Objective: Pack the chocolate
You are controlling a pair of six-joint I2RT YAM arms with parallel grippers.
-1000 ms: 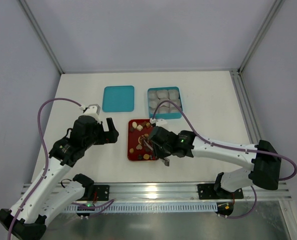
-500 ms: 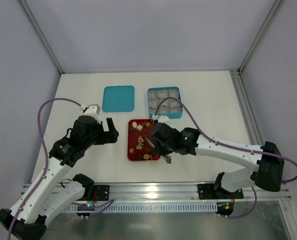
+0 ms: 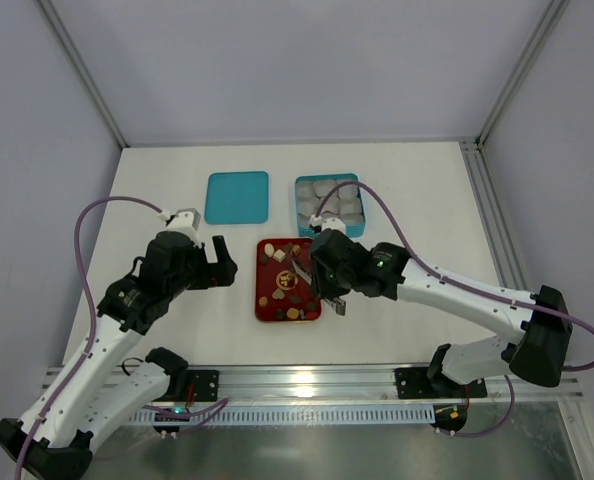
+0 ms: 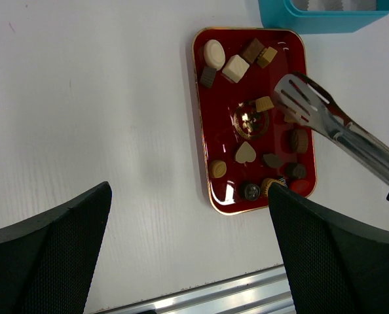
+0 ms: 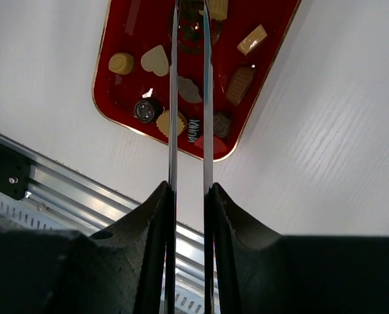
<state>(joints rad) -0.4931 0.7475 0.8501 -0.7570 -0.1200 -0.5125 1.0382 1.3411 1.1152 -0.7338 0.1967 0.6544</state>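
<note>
The right gripper (image 5: 188, 216) is pinching metal tongs (image 4: 312, 111), their blades close together over the red tray (image 4: 218, 127), where the chocolate (image 4: 245, 153) lies scattered. The left gripper (image 3: 227, 262) is spread wide just left of the tray's edge, above bare white desk (image 3: 427, 200). Beyond the tray sit a teal box (image 3: 298, 205) and a teal lid (image 3: 237, 197); pale walls close in three sides
</note>
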